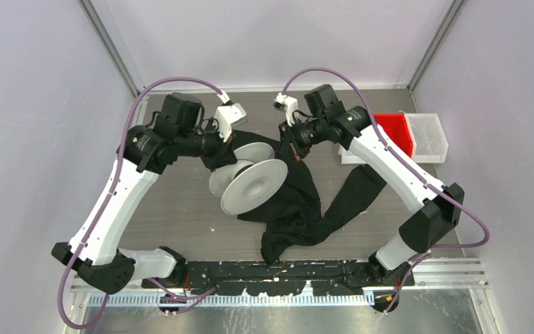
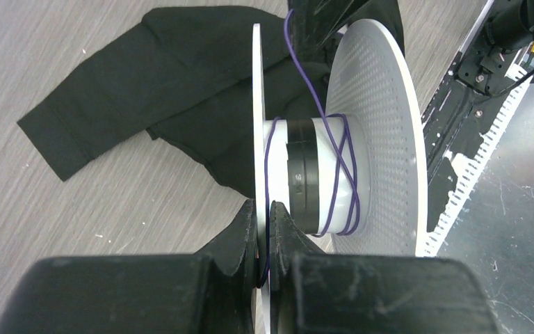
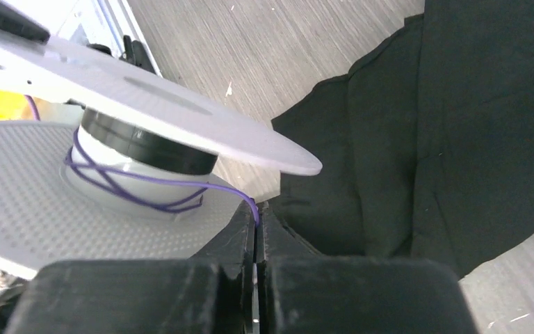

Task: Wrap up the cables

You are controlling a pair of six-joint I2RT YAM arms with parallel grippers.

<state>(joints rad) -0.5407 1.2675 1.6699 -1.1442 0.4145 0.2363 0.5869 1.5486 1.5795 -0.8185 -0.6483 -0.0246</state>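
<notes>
Around the hub of the white spool [image 2: 382,104] — thin purple cable [image 2: 343,165], a few loose crossing turns beside a black band [image 2: 302,174]. One strand leaves the hub and runs out between the flanges. Right jaws pinched shut on that strand, near the flange edges. Left jaws clamped on the rim of the smooth flange. Black cloth [image 1: 299,202] lies crumpled on the desk [image 1: 174,216] under and beside the spool, beneath the right arm. Red bin [image 1: 395,132] and clear bin [image 1: 431,139] — far right, side by side.
</notes>
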